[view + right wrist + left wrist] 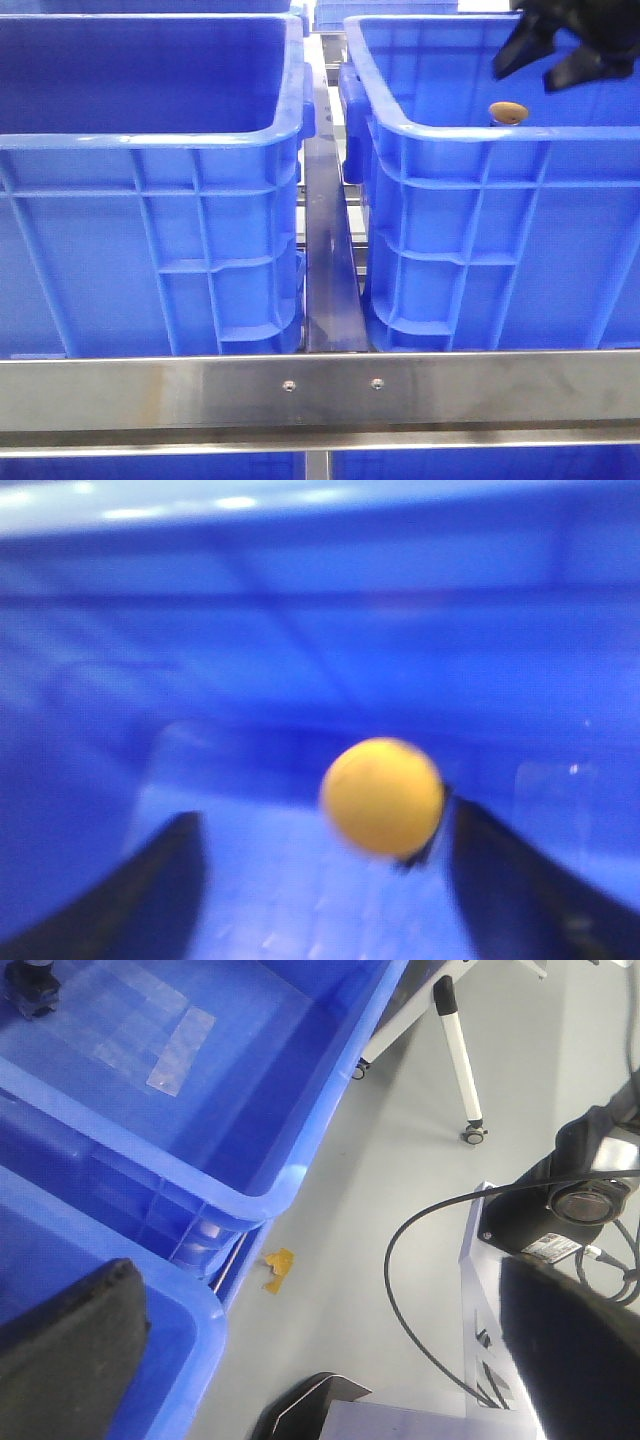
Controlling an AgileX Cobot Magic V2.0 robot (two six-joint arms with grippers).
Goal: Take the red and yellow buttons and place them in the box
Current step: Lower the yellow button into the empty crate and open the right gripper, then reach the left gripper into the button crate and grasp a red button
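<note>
The yellow button (508, 111) shows just inside the box (470, 131), the right-hand blue crate with panel-lined inner walls, a little below my right gripper (522, 78). In the right wrist view the yellow button (382, 796) is blurred. It sits between the spread fingers of the right gripper (322, 820), close to one finger (500, 880), and the jaws are not closed on it. My left gripper (320, 1280) is open and empty, held over a crate corner and the floor. The red button is not in view.
A second blue crate (150, 140) with smooth inner walls stands left of the box, with a metal rail (325, 250) between them. A steel bar (320, 390) crosses in front. A small dark object (30, 985) lies in a far crate. A cable (400, 1290) crosses the floor.
</note>
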